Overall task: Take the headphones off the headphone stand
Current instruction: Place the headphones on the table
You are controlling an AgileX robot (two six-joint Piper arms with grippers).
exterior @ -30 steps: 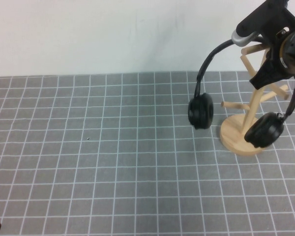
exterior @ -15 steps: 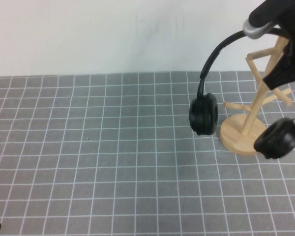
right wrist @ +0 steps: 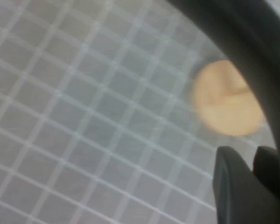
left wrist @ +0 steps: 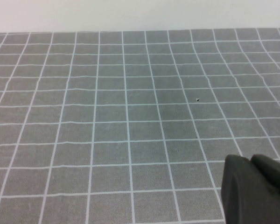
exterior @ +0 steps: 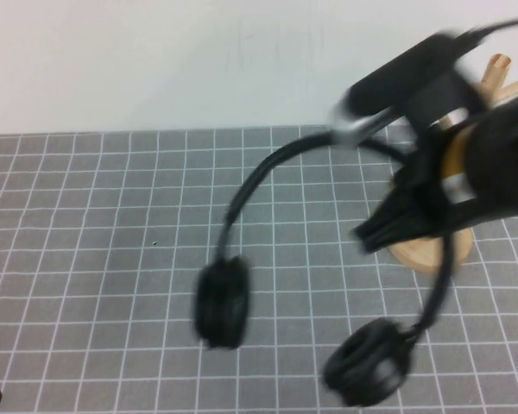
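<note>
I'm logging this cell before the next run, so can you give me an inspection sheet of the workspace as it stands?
Surface: grey mat with white grid lines, one small dark speck.
Job's things: headphones lifted off and hanging in the air left of the headphone stand, whose wooden base remains on the mat.
Clutter: nothing seen.
Grippers: right gripper above the stand, shut on the headphones' headband; left gripper low at the near left, holding nothing.
Cables: nothing seen.
Surroundings: plain white wall behind the mat.
</note>
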